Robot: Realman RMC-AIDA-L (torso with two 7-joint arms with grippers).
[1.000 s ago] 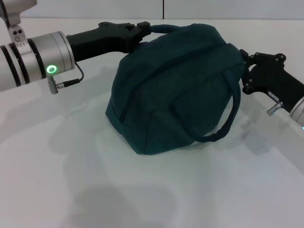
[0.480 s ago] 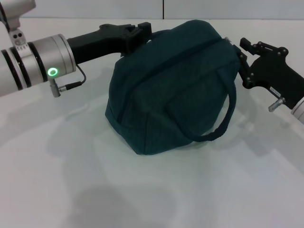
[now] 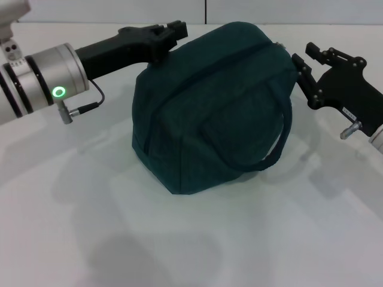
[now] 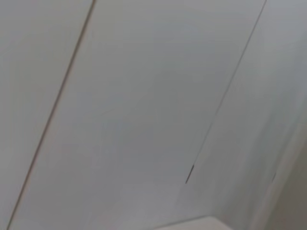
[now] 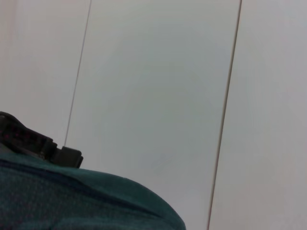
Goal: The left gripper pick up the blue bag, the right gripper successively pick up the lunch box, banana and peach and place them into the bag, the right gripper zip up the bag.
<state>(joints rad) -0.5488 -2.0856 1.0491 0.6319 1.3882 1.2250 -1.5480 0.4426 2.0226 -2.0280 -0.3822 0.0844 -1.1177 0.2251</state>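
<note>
While it sits zipped, the blue bag (image 3: 209, 113) lies between left claw (image 3: 170, 33) and right claw (image 3: 302, 66).

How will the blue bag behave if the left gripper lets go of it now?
The blue bag is soft fabric, bulging and creased, so it would probably slump rather than stand stiffly. It looks full, so likely fairly heavy. Its base sits broadly on the table, so rolling seems unlikely. The loop handle hangs limp.
</note>
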